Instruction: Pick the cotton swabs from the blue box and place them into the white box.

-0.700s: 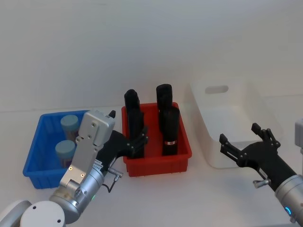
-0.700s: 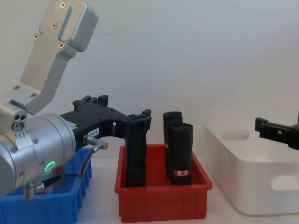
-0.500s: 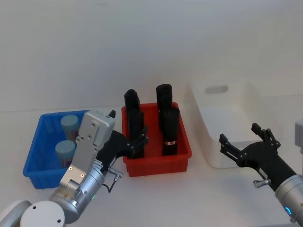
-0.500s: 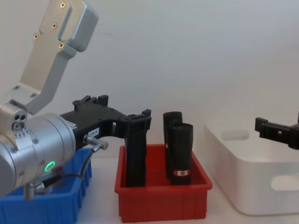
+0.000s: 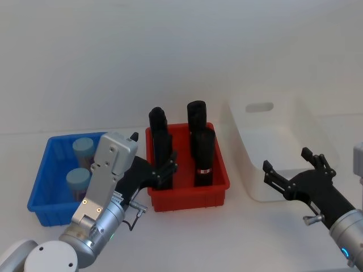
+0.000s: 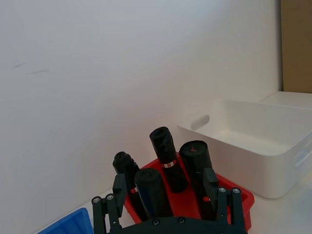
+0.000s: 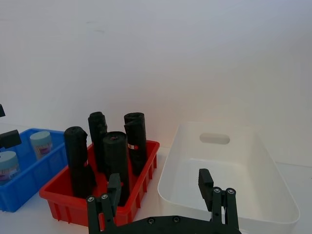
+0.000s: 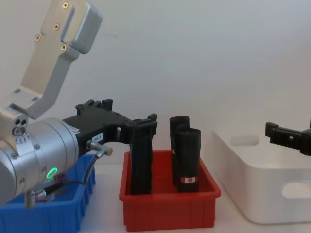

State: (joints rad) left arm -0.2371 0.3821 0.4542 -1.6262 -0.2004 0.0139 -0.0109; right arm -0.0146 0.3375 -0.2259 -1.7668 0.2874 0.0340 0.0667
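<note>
Quick rundown: the 2 jars of cotton swabs [image 5: 78,180] are sitting upright in the blue box [image 5: 48,215] over on the robot's left, pale blue lids up, one nearer the robot and one right behind it toward the back wall. Nothing is touching them. The red bin [image 5: 187,199] is in the middle with 4 black cylinders [image 5: 197,116] standing in it, and the white box [image 5: 278,139] is on the right, all 3 containers lined up in a row on the white table [image 5: 187,238]. The left gripper [image 5: 153,147] hangs above the table at the near-left corner of the red bin, between it and the blue box in the head view, fingers spread wide apart with nothing in them; its wrist view looks straight over the black cylinders. The right gripper [image 5: 287,160] hovers just in front of the white box's near wall, also with its fingers spread apart and holding nothing, and its wrist view takes in the white box, the red bin and both jars off in the blue box.
</note>
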